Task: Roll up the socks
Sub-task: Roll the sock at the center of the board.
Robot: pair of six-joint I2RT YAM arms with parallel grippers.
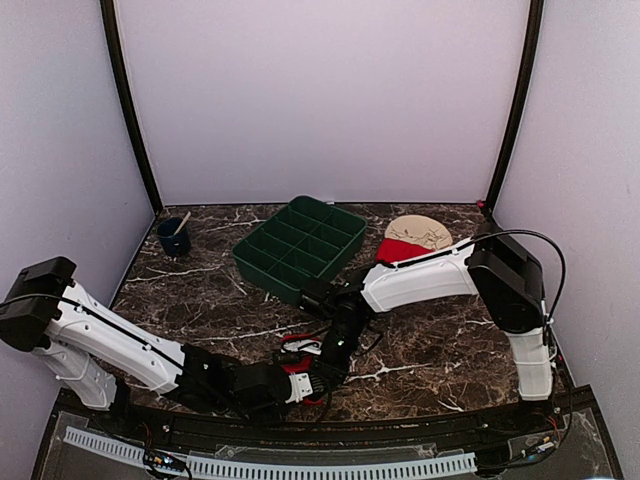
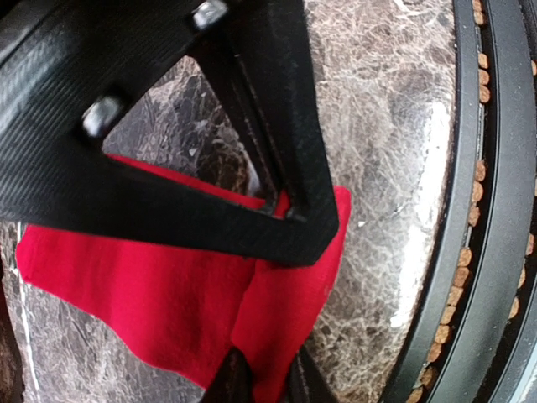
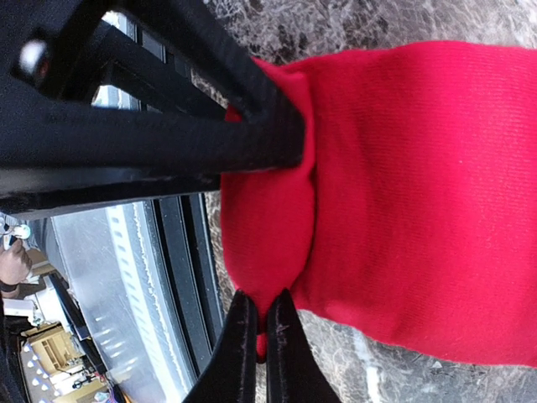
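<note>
Red knit, soft and limp: the near sock [image 2: 126, 277] lies on the dark marble table [image 1: 450, 340], near edge, approx centre, btwn the two claws. The far sock [image 1: 402, 250] sits far right, partly on a tan round plate [image 1: 425, 230], just right of the green tray [image 1: 268, 228].

Handling, my read: light, floppy, no stiffness, so it prob. won't keep a roll unless pinned. The fabric looks likely to bunch and drag on the stone rather than slide. Best hold is prob. at one end (toe or cuff), taking a full fold and not one thin layer, w/ the other claw pinning the body.

R gripper [image 3: 264, 235]: clenched on a bunched edge of the near sock, cloth puckered round the tips. L gripper [image 2: 268, 302]: fingers straddle a corner of the same sock. Can't tell if they pinch it or only bracket it.

Containers: the green tray has many compartments, and all look bare from the top view. Dark blue cup [image 1: 173, 240], far left, holds a thin stick [image 1: 183, 222]; nothing else visible in it.

Risk: claws pulling apart would stretch the sock, not roll it.
</note>
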